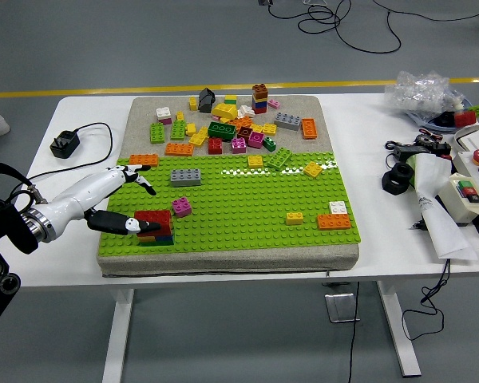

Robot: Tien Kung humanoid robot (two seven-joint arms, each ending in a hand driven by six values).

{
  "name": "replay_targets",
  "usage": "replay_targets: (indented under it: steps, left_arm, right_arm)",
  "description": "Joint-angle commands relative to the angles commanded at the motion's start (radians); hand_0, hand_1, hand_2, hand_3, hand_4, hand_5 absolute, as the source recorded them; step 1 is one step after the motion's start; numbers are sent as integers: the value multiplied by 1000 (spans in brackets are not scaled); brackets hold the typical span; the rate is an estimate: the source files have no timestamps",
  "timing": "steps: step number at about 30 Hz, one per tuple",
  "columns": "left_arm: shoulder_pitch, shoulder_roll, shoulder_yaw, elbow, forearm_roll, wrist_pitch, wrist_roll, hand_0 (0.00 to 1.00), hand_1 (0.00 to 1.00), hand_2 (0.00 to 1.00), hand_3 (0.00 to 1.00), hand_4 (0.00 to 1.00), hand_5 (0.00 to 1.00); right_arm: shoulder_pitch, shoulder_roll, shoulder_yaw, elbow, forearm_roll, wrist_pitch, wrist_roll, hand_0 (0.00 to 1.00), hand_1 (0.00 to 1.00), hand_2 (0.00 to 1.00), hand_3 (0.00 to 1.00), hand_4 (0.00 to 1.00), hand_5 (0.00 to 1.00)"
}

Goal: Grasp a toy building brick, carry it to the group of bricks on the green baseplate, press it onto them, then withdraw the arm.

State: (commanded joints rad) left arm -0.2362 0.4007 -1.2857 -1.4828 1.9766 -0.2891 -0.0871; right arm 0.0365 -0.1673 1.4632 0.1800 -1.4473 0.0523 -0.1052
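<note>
A stack of bricks topped by a red brick (154, 221) stands on the green baseplate (239, 207) near its front left corner. My left hand (128, 199) is white, comes in from the left and hovers just left of the stack. Its fingers are spread and hold nothing; the thumb tip (132, 225) lies over the stack's red brick, touching or not I cannot tell. A pink brick (182, 207) sits just right of the stack. Loose bricks (223, 124) lie in a pile on the grey mat at the back. My right arm is out of view.
A grey brick (185, 176), a yellow brick (294, 216) and an orange brick with a white one (334, 219) sit on the baseplate. A black power adapter (65, 144) lies at left. A control box (471, 187), paper and black parts are at right.
</note>
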Motion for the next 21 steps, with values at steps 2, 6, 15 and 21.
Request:
replay_targets:
  steps: [2,6,15,21]
  left_arm:
    - [-2,-1,-3,-1,-1,1,0,998,992,974,629,998,574]
    - [-10,-2,-9,-1,-2,5,0,998,980,967,641,998,575]
    - [-48,-7,-26,22,-31,60,-12,998,958,950,719,998,573]
    - [-72,-15,-44,62,-79,102,-26,998,928,912,859,998,567]
  right_arm:
    - [0,0,1,0,0,0,0,768,714,758,728,962,698]
    - [2,0,-1,0,2,-1,0,769,714,758,728,962,698]
    - [6,0,-7,0,2,-1,-1,768,714,758,729,962,698]
    - [9,2,-14,0,3,-2,-1,769,714,758,729,962,698]
